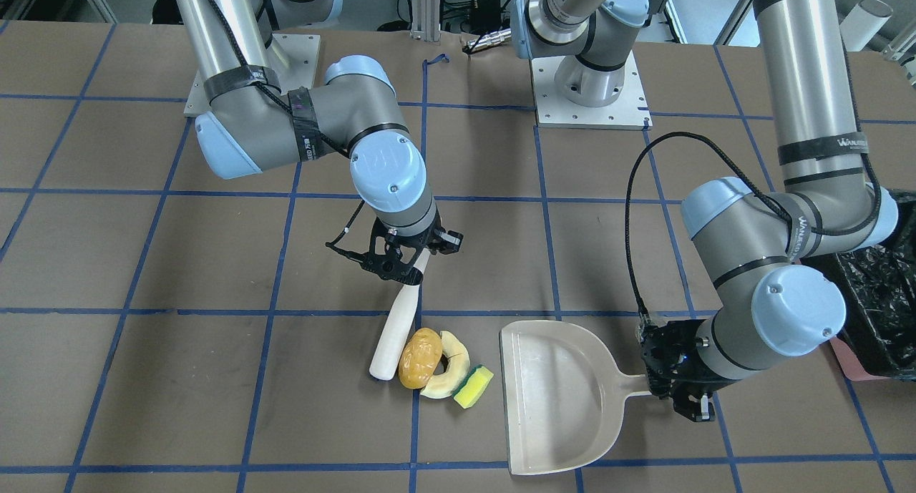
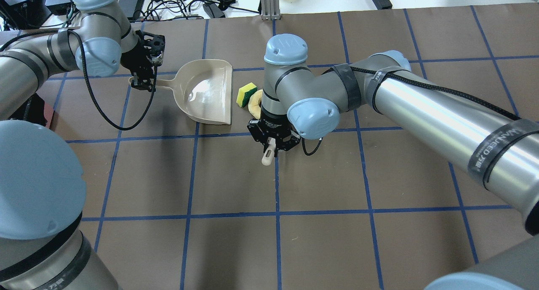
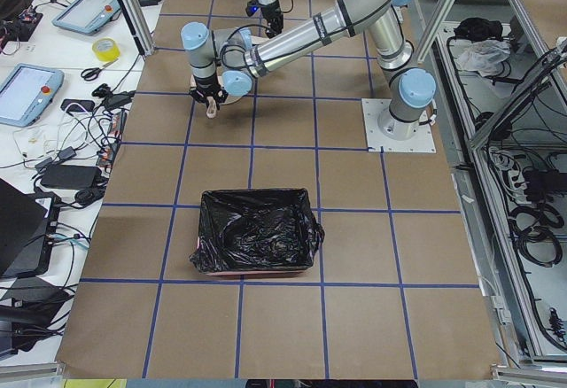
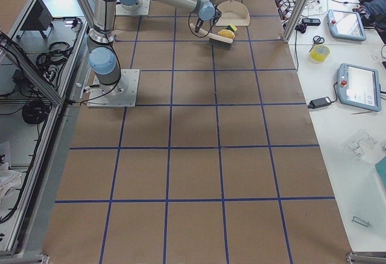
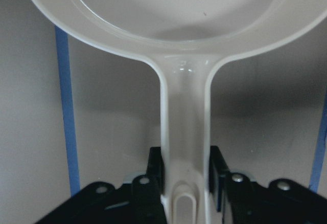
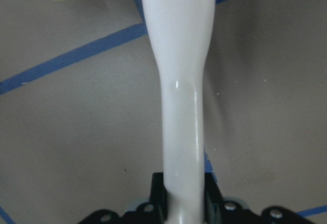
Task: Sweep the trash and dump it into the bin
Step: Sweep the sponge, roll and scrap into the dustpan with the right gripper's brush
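The trash lies in a cluster: a golden-brown potato [image 1: 420, 358], a pale crescent slice [image 1: 452, 368] and a yellow-and-green sponge [image 1: 474, 386]. My right gripper [image 1: 402, 265] is shut on the handle of a white brush [image 1: 396, 332], whose head rests against the potato's side. My left gripper [image 1: 678, 394] is shut on the handle of the beige dustpan [image 1: 554, 400], which lies flat with its mouth facing the trash, a short gap from the sponge. The bin [image 3: 257, 228], lined with black plastic, stands far off on my left. In the overhead view my right arm hides the potato.
Brown paper with blue tape lines covers the table [image 2: 236, 184]. The bin's edge [image 1: 884, 293] shows just behind my left elbow. The arm bases [image 1: 590, 96] stand at the robot's side. Cables and tablets [image 4: 359, 86] lie on the side benches.
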Available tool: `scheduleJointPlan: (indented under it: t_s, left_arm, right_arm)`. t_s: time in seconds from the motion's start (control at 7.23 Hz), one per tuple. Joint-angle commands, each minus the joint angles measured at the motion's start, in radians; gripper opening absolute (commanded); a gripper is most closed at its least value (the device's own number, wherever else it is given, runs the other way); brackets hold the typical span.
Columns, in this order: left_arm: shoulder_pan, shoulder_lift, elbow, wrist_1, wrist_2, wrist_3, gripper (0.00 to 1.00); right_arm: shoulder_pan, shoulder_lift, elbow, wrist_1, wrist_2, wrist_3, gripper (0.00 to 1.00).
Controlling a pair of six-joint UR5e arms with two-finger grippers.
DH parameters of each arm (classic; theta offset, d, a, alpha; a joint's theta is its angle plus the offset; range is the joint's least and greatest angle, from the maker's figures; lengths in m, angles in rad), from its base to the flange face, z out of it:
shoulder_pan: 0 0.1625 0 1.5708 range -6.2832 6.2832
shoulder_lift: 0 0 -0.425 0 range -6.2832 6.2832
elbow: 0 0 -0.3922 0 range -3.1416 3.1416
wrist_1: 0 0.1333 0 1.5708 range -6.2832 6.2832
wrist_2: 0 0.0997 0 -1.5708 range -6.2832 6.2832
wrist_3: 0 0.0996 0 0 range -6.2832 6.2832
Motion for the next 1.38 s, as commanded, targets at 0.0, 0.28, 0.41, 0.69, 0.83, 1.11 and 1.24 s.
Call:
scheduleJointPlan:
  t_s: [0.0, 0.28, 0.41, 0.69, 0.83, 1.11, 1.24]
  left_arm:
    - [0.000, 0.001, 0.000, 0.000, 0.000, -0.001, 0.14]
    - [0.000, 0.001, 0.000, 0.000, 0.000, -0.001, 0.14]
    - [0.000, 0.001, 0.000, 0.000, 0.000, -0.001, 0.14]
    - [0.000, 0.001, -0.002, 0.000, 0.000, -0.001, 0.14]
    - [0.000, -0.001, -0.002, 0.000, 0.000, -0.001, 0.14]
    - [0.000, -0.001, -0.002, 0.000, 0.000, -0.001, 0.14]
    - [0.000, -0.001, -0.002, 0.000, 0.000, -0.001, 0.14]
  right_arm:
    - [0.004, 0.044, -0.065, -0.014, 0.039, 0.001, 0.00]
    - [0.036, 0.105, -0.164, -0.012, 0.038, -0.010, 0.00]
    - [0.049, 0.136, -0.194, -0.015, 0.038, -0.028, 0.00]
    - [0.083, 0.172, -0.246, -0.029, 0.041, -0.112, 0.00]
    - [0.092, 0.191, -0.276, -0.047, 0.073, -0.166, 0.00]
    - [0.126, 0.229, -0.321, -0.085, 0.119, -0.203, 0.00]
    - [0.140, 0.232, -0.327, -0.122, 0.129, -0.197, 0.00]
